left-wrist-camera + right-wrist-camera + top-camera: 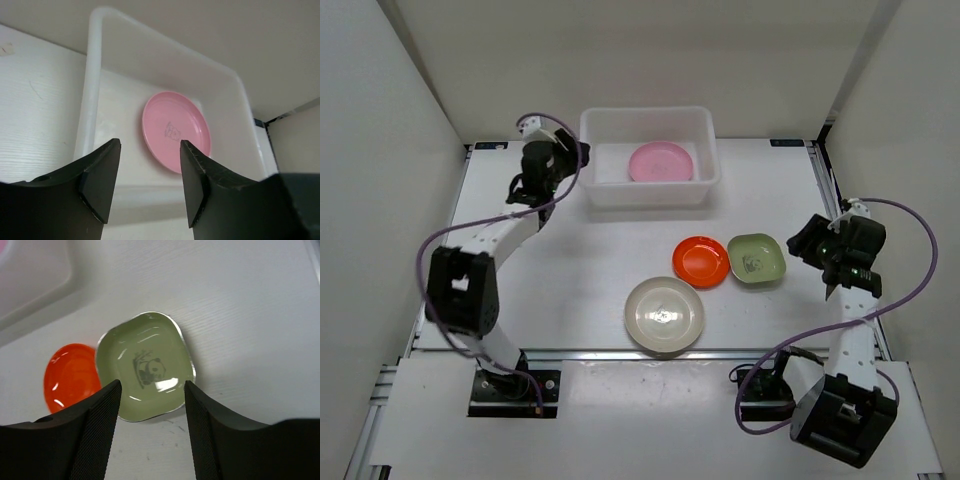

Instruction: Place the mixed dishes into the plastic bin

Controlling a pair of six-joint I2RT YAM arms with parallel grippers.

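The pink plate lies inside the plastic bin, toward its right side; it also shows in the left wrist view with the bin. The orange-red plate, the pale green dish and the cream plate lie on the table in front of the bin. My left gripper is open and empty beside the bin's left end. My right gripper is open and empty, above and just right of the green dish, with the orange-red plate beside it.
White walls enclose the table on the left, back and right. The table's front edge runs just below the cream plate. The green dish and orange-red plate sit edge to edge.
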